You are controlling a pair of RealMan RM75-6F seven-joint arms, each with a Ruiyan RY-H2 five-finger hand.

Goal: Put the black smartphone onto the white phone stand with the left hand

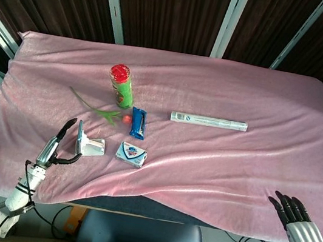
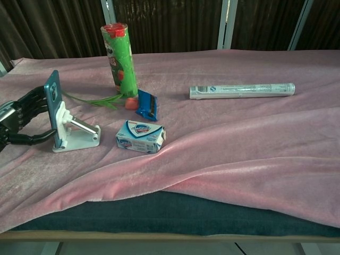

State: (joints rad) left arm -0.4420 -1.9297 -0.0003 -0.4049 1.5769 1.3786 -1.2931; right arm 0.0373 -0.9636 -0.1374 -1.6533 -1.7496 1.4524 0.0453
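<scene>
The black smartphone (image 1: 79, 134) in its blue case stands upright on the white phone stand (image 1: 92, 146) at the table's front left. In the chest view the smartphone (image 2: 52, 103) leans on the stand (image 2: 78, 136). My left hand (image 1: 56, 146) is just left of the phone with its fingers straightened and spread, holding nothing. Seen from the chest, the left hand (image 2: 22, 116) has its fingers behind the phone and its thumb low by the stand's foot; contact is unclear. My right hand (image 1: 299, 227) hangs past the table's front right edge, fingers apart and empty.
A green can with a red lid (image 1: 121, 86) stands behind the stand, with a green stem (image 1: 93, 107) and a blue packet (image 1: 138, 123) beside it. A soap box (image 1: 131, 153) lies right of the stand. A white tube (image 1: 209, 121) lies mid-table on the pink cloth (image 1: 252, 166).
</scene>
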